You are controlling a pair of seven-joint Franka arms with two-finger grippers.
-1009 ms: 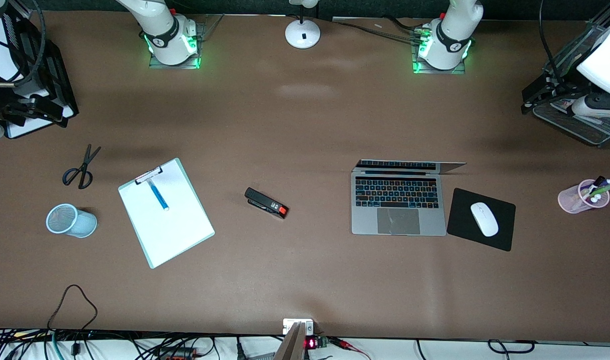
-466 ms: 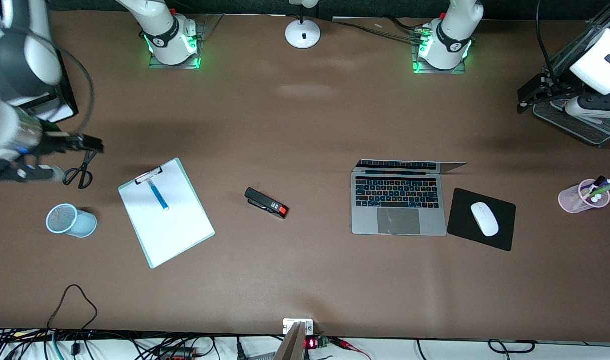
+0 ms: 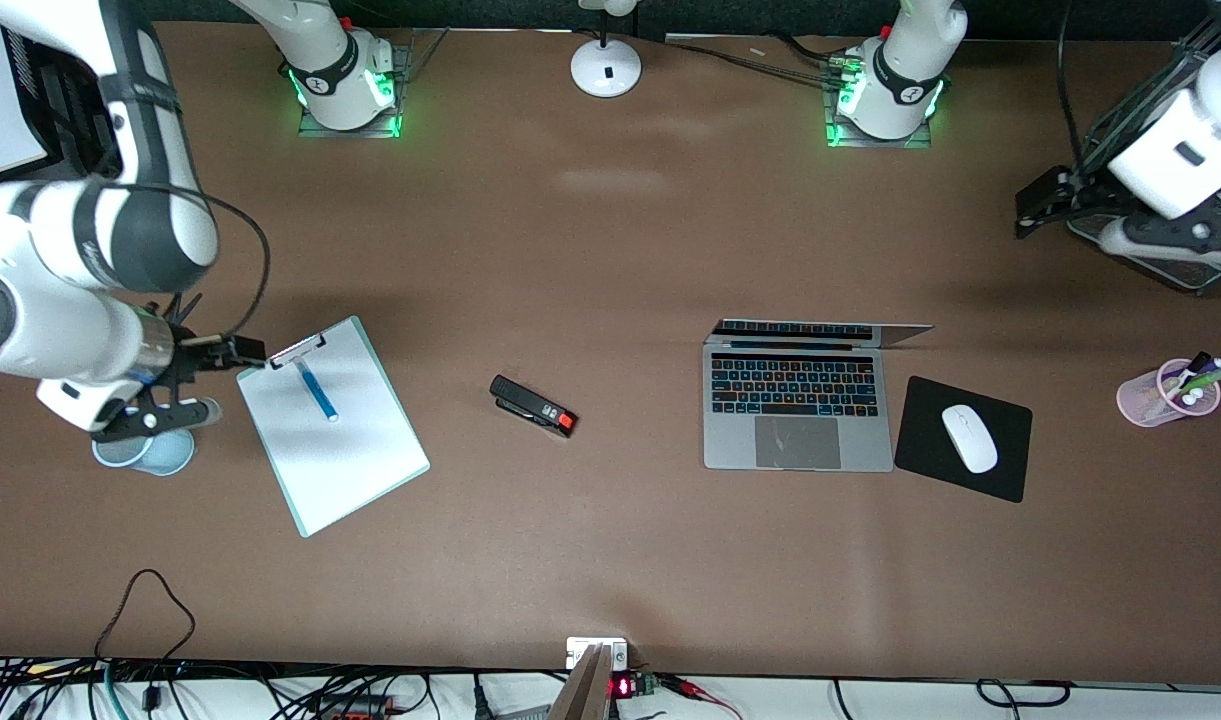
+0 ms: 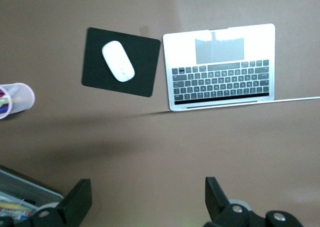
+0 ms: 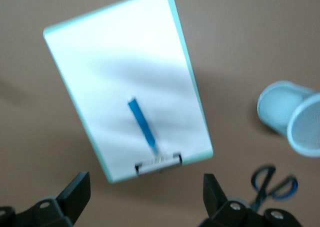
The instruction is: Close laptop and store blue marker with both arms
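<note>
The laptop (image 3: pixel 798 410) lies open toward the left arm's end of the table, its screen tilted far back; it also shows in the left wrist view (image 4: pixel 220 67). The blue marker (image 3: pixel 316 388) lies on a white clipboard (image 3: pixel 340 450) and shows in the right wrist view (image 5: pixel 141 124). My right gripper (image 3: pixel 210 380) hangs open and empty beside the clipboard's clip end, its jaws (image 5: pixel 146 194) wide apart. My left gripper (image 3: pixel 1032 210) is open and empty over bare table near that arm's end, well away from the laptop, its jaws (image 4: pixel 147 202) wide apart.
A light-blue mesh cup (image 3: pixel 145 452) stands upright under my right hand, with scissors (image 5: pixel 275 184) near it. A stapler (image 3: pixel 532 405) lies mid-table. A mouse (image 3: pixel 970 438) sits on a black pad (image 3: pixel 920 445) beside the laptop. A pink pen cup (image 3: pixel 1165 392) and a mesh tray (image 3: pixel 1150 255) stand at the left arm's end.
My right arm has swung in from the table's end to the clipboard's clip end and now covers the scissors. My left gripper has moved slightly in over the table.
</note>
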